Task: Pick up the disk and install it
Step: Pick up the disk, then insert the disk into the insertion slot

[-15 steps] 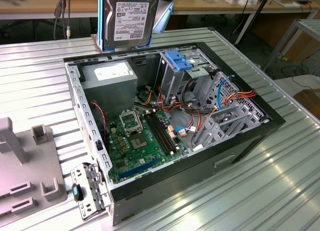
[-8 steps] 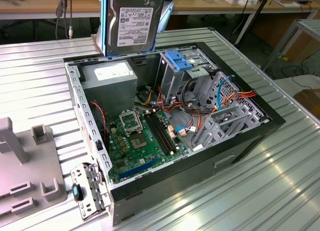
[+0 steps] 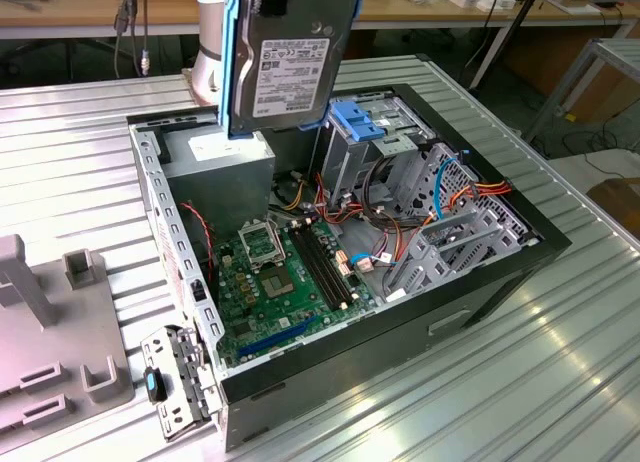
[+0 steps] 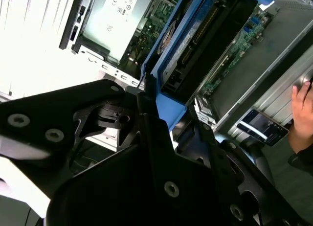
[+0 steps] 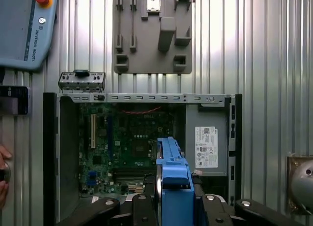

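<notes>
gripper (image 5: 173,206) clamped on the disk (image 3: 290,62), upright over the open case (image 3: 545,244); hold it square, clear of the cables (image 3: 487,188).

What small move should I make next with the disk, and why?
Probably shift it toward the exterior view's right before lowering. The tool holds the disk upright above the open case, near the power supply, while the drive cage sits to that side.
</notes>
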`<state>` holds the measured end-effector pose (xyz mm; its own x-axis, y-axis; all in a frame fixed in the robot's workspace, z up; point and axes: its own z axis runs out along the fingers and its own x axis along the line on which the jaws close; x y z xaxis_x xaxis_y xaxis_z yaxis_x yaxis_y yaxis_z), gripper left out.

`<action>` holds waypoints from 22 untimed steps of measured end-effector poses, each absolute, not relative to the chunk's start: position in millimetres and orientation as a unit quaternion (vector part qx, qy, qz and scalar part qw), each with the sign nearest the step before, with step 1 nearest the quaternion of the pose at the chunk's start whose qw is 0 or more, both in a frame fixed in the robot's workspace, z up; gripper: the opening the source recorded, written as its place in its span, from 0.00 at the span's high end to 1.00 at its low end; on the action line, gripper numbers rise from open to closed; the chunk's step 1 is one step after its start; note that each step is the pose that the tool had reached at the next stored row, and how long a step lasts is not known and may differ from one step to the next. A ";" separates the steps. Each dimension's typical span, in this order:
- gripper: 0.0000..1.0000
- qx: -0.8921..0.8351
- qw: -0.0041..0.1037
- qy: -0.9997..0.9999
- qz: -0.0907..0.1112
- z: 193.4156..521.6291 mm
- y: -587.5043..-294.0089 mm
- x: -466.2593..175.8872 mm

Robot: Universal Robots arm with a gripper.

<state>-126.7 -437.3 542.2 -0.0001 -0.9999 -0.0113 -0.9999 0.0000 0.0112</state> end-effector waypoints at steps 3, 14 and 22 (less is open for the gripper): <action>0.63 -0.707 0.000 0.707 0.008 541.4 -437.6 -115.8; 0.63 -0.707 0.000 0.707 0.008 537.8 -455.0 -102.1; 0.63 -0.707 0.000 0.707 0.008 537.7 -455.5 -102.1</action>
